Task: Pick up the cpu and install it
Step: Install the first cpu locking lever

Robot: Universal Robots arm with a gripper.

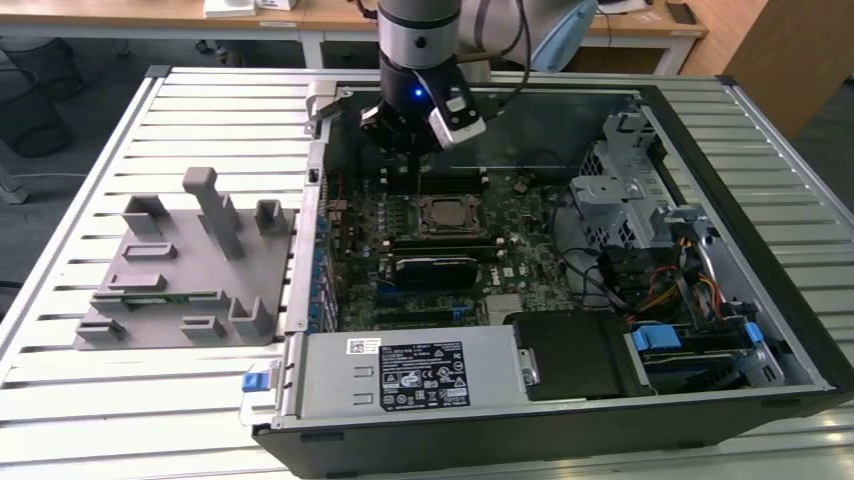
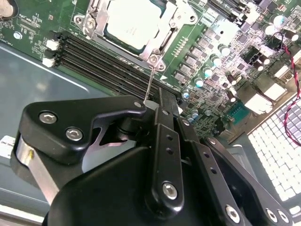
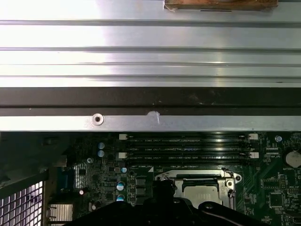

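The cpu lies flat in the motherboard socket, silvery top up, with the socket's metal frame around it. It also appears in the first wrist view, as the cpu. My gripper hangs just above the socket's far side, inside the open computer case. A thin metal socket lever rises from the frame's corner up to the gripper, whose fingers look closed on its upper end. Nothing else is in the gripper.
Black memory slots run beside the socket. The black case wall stands right behind the arm. A drive cage and cables fill the exterior view's right. Grey fixture blocks stand on the slatted table at the exterior view's left.
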